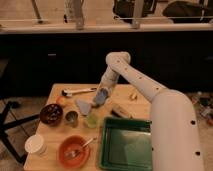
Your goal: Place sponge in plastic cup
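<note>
My gripper (103, 93) hangs at the end of the white arm over the middle of the wooden table (47, 131). It is shut on the sponge (101, 98), a small blue-grey pad that sticks out below the fingers. The plastic cup (92, 120), a translucent yellow-green tumbler, stands upright on the table below and slightly left of the sponge, with a gap between them. A pale blue-grey triangular cloth (83, 106) lies just left of the gripper.
A dark metal cup (71, 118) and dark bowl (50, 113) stand left of the plastic cup. A green tray (126, 145) fills the front right. An orange bowl with a spoon (73, 150) and a white paper cup (36, 145) sit in front. A tan-and-dark block (120, 111) lies right of the gripper.
</note>
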`<state>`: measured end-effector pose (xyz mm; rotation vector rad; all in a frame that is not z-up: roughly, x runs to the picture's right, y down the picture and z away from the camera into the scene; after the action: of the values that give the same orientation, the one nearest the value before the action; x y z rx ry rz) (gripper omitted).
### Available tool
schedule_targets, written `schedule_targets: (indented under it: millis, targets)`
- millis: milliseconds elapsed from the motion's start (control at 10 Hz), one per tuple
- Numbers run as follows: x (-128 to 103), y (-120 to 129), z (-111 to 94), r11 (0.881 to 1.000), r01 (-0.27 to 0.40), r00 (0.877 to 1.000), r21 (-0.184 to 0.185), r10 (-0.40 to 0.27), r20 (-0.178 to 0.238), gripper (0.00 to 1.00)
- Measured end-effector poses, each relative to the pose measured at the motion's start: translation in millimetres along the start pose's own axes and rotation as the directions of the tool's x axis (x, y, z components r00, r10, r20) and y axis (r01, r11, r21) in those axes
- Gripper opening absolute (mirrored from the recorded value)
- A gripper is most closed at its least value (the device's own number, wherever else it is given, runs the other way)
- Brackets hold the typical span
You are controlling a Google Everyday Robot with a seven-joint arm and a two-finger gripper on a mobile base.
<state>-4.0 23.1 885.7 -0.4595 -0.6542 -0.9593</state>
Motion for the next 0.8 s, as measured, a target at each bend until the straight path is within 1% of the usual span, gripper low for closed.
schedule_targets:
  millis: [100, 300, 400, 600, 700, 800]
  targets:
    - [-10, -1, 0, 1.0, 0.022, 1.0, -0.009, -0.022, 0.002, 0.0]
    - [-37, -3, 0, 0.996, 0.081, 0.997, -0.039, -0.081, 0.001, 0.0]
    - [-44, -2, 0, 0.994, 0.095, 0.995, -0.05, -0.095, 0.001, 0.0]
    - [-63, -4, 1, 0.987, 0.139, 0.99, -0.076, -0.139, 0.002, 0.0]
    - [-71, -7, 1, 0.984, 0.156, 0.988, -0.083, -0.156, 0.004, 0.0]
    - [-83, -9, 3, 0.979, 0.18, 0.984, -0.091, -0.18, 0.009, 0.0]
